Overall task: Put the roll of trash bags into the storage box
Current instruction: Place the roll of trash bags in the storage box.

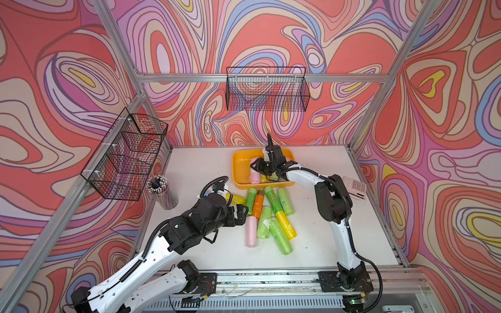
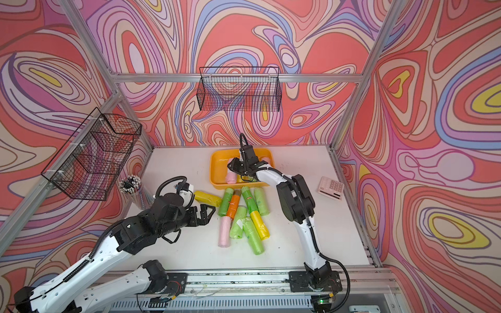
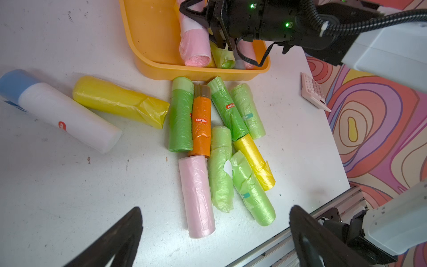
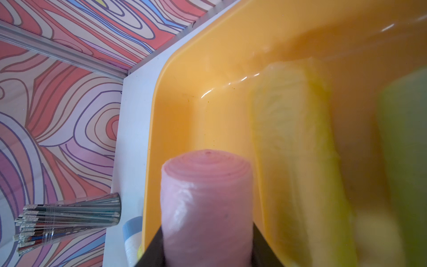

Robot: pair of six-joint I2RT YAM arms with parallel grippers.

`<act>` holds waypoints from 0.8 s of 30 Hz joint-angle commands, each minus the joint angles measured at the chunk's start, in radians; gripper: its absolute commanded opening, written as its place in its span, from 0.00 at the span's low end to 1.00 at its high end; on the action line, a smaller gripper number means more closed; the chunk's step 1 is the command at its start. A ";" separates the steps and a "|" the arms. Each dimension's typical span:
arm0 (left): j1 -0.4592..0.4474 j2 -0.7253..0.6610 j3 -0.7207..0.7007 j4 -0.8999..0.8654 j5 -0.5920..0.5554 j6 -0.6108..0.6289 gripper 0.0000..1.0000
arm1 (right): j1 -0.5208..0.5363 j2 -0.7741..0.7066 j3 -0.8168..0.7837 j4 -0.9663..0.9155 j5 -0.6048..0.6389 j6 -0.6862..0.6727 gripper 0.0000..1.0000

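The storage box (image 1: pixel 238 162) (image 2: pixel 217 162) is an orange-yellow tray at the back of the table. My right gripper (image 1: pixel 260 168) (image 4: pixel 208 231) hangs over it, shut on a pink roll of trash bags (image 4: pixel 205 196) (image 3: pixel 194 44) whose free end reaches down inside the box near its front wall. A yellow-green roll (image 4: pixel 295 138) and a green roll (image 4: pixel 404 161) lie in the box beside it. My left gripper (image 1: pixel 242 212) (image 3: pixel 216 208) is open and holds nothing, just left of several loose rolls (image 1: pixel 265 216) on the table.
A yellow roll (image 3: pixel 115 101) and a white roll with a blue end (image 3: pixel 64 115) lie left of the pile. A pencil cup (image 1: pixel 162 192) stands at the left, a pink calculator (image 1: pixel 355 187) at the right. Black wire baskets (image 1: pixel 127 154) (image 1: pixel 267 89) hang on the walls.
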 commanded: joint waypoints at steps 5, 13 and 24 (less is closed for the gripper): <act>-0.004 0.019 0.010 -0.029 -0.011 -0.012 1.00 | 0.009 0.062 0.066 -0.021 0.059 -0.036 0.08; -0.003 0.030 0.015 -0.045 -0.023 -0.002 1.00 | 0.012 0.090 0.093 -0.095 0.160 -0.086 0.08; -0.004 0.036 0.016 -0.046 -0.019 0.007 1.00 | 0.011 0.074 0.082 -0.111 0.180 -0.104 0.19</act>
